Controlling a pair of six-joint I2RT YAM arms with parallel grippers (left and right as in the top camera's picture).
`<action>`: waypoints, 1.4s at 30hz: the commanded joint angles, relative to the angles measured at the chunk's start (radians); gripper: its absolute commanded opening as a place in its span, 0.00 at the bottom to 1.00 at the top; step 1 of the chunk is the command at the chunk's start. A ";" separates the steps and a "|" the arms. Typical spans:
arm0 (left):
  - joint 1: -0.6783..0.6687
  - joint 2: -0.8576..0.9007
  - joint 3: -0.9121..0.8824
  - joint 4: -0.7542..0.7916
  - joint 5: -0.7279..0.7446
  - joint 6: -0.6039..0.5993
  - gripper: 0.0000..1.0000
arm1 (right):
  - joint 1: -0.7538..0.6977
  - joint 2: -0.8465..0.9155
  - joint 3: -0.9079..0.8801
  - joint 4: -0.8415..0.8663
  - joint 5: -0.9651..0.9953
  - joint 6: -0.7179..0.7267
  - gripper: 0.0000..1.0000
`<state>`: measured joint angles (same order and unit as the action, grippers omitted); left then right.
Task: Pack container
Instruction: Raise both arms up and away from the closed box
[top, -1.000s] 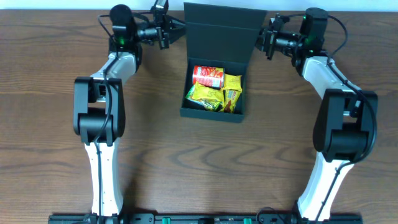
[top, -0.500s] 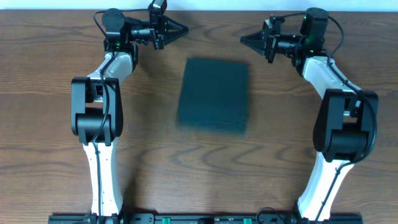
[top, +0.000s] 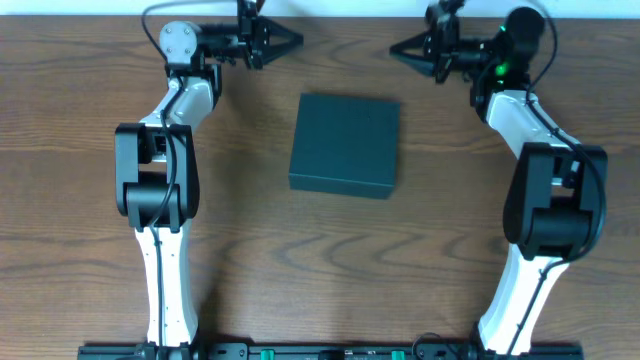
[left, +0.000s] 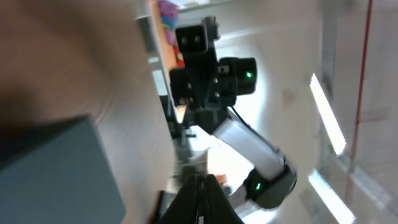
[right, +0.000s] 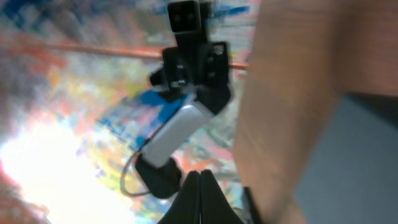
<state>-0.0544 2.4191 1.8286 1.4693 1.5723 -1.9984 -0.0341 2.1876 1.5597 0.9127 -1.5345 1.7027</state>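
Observation:
The dark teal-green container (top: 345, 144) lies in the middle of the table with its flap lid down flat, so nothing inside shows. Part of the container (left: 53, 171) fills the lower left of the left wrist view, and the container (right: 354, 168) shows as a grey-green slab at the lower right of the right wrist view. My left gripper (top: 297, 42) hovers at the far edge, left of the box, shut and empty. My right gripper (top: 394, 48) mirrors it on the right, shut and empty. Both tips point toward each other, well apart from the box.
The wooden table (top: 90, 150) surrounds the box on all sides. Both arm bases stand at the near edge. The far table edge runs just behind both grippers.
A second ago the lid stood up and snacks showed inside; the lid has dropped shut. Both grippers have drawn back and up toward the far edge.

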 joint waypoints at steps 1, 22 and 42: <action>-0.013 -0.038 0.119 0.068 0.008 -0.087 0.05 | 0.019 -0.063 0.047 0.219 -0.023 0.341 0.02; -0.003 -0.636 0.306 0.019 0.008 0.100 0.06 | 0.019 -0.563 0.081 0.376 -0.021 0.344 0.02; 0.007 -0.648 0.307 -2.120 -0.863 1.612 0.14 | 0.010 -0.646 0.082 -1.337 0.856 -1.030 0.81</action>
<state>-0.0448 1.7859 2.1262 -0.5812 0.8959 -0.7311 -0.0555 1.5867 1.6386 -0.3527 -0.9325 1.0317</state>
